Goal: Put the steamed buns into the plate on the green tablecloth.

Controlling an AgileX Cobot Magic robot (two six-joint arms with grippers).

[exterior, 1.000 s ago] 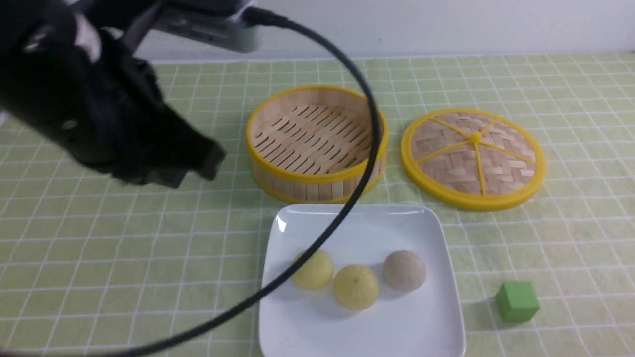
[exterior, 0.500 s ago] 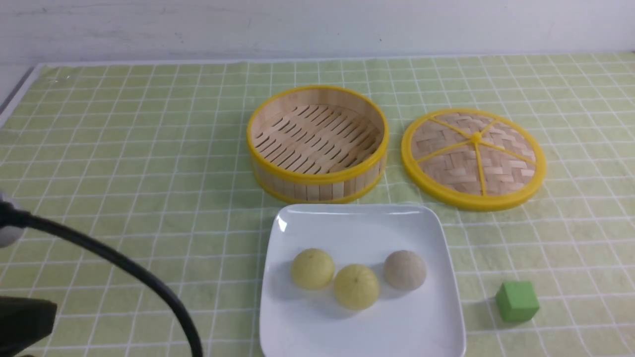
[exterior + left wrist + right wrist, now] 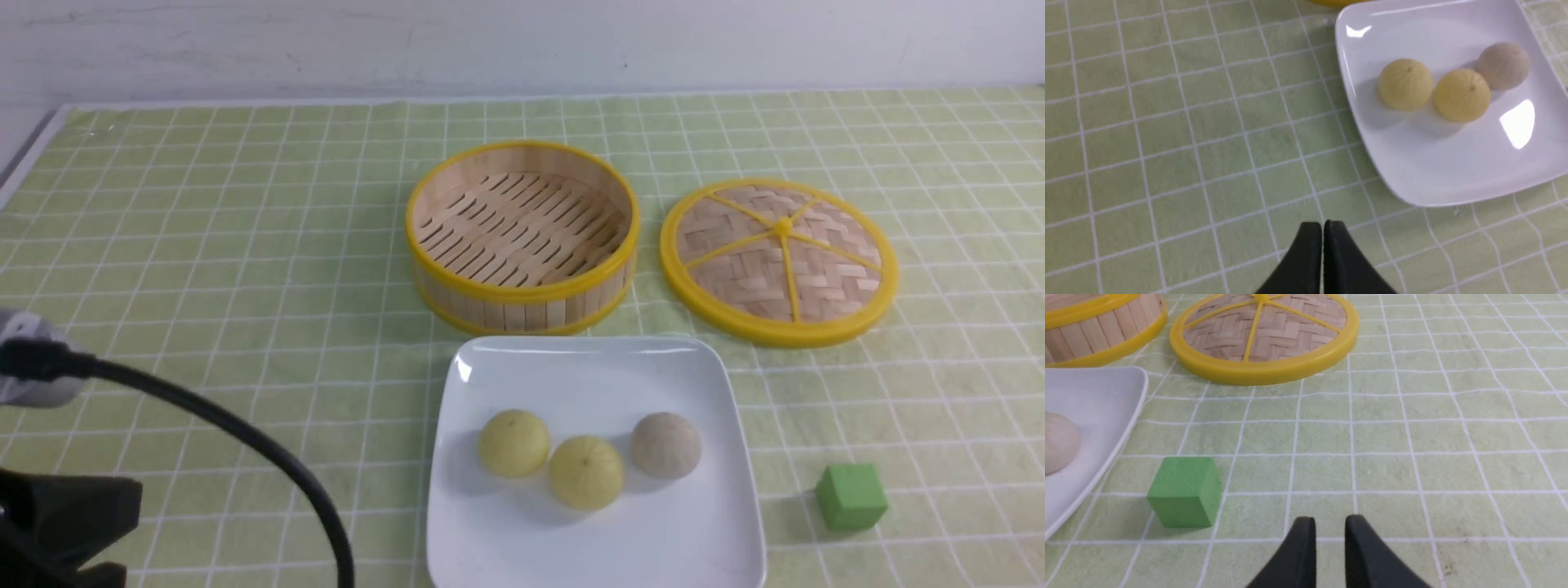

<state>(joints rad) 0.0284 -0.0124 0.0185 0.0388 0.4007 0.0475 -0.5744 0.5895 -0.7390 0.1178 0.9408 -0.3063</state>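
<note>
Two pale-yellow steamed buns (image 3: 513, 443) (image 3: 585, 472) lie side by side in the white square plate (image 3: 588, 351) on the green tablecloth (image 3: 204, 245). The left wrist view shows the same two steamed buns (image 3: 1405, 84) (image 3: 1461, 94) in the plate (image 3: 1412, 171). My left gripper (image 3: 1323, 223) is shut and empty, over bare cloth off the plate's left front corner. My right gripper (image 3: 1329, 520) is open a little with nothing between its fingers, low over the cloth to the right of the plate (image 3: 1094, 396).
A grey-beige bun (image 3: 666, 444) also lies in the plate. Behind it stand a bamboo steamer basket (image 3: 522, 237) and its woven lid (image 3: 780, 261). A green cube (image 3: 851, 496) sits right of the plate. My left arm's black cable (image 3: 245, 441) arcs across the front left.
My left arm has swung from the upper left, where its cable crossed the plate, down to the front-left corner. The buns and plate have not moved.
</note>
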